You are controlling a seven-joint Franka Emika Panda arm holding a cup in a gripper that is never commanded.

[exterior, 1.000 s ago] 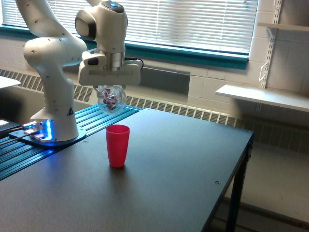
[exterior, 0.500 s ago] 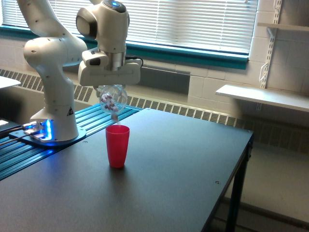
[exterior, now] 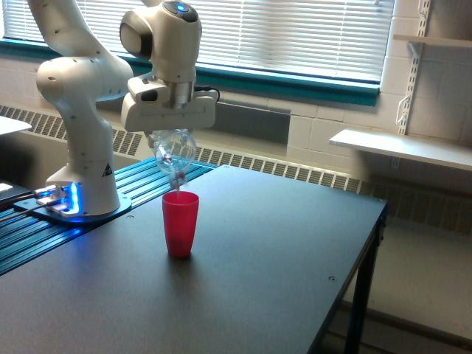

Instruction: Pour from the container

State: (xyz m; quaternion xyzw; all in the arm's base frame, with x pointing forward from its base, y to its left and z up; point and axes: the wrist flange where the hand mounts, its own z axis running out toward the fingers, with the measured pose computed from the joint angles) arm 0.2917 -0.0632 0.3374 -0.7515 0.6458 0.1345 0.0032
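Note:
My gripper (exterior: 172, 134) is shut on the container (exterior: 175, 151), a clear plastic cup tipped over so its mouth points down. Small dark-red pieces (exterior: 177, 179) fall from it in a thin stream. Directly below stands the opaque red cup (exterior: 181, 223), upright on the dark table (exterior: 243, 280), and the stream drops into its open mouth. The container looks nearly see-through now, with few pieces left inside. Its fingers are mostly hidden behind the white hand body.
The arm's white base (exterior: 81, 184) stands on a blue ribbed rail (exterior: 44, 236) at the exterior view's left. The table's edge (exterior: 354, 273) drops off at the right. A wall shelf (exterior: 398, 147) and window blinds sit behind.
The container has tipped further and shifted slightly right. Its dark-red pieces have drained out and now stream into the red cup. The red cup has not moved.

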